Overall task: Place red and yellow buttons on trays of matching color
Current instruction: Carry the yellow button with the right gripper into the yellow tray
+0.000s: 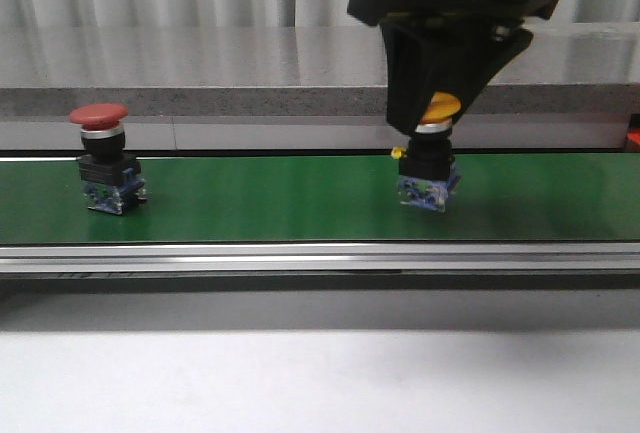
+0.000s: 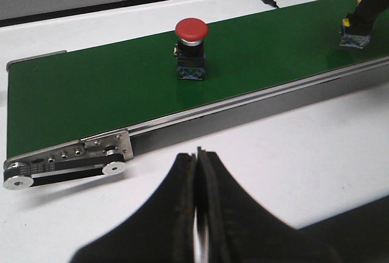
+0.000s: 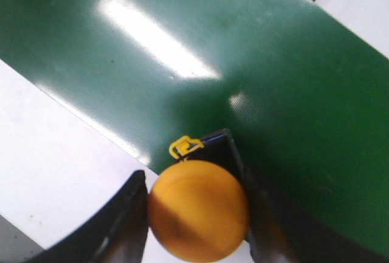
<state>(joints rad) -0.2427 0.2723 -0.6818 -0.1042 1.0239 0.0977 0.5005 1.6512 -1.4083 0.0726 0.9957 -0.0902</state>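
Here the right pincer (image 1: 437, 118) straddled the yellow button (image 1: 430, 158) on the belt (image 1: 270, 198).

Its fingers flanked the cap closely, apparently just gripping it. A good pick likely needed a firm, centred squeeze, then a straight lift. The red button (image 1: 102, 153) stood far left on the belt, well apart. The left pincer (image 2: 198, 214) hung pressed together over the table (image 2: 292, 147). No trays showed.

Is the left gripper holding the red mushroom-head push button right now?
No. The red mushroom-head push button stands alone on the green conveyor belt, far from the shut, empty left gripper.
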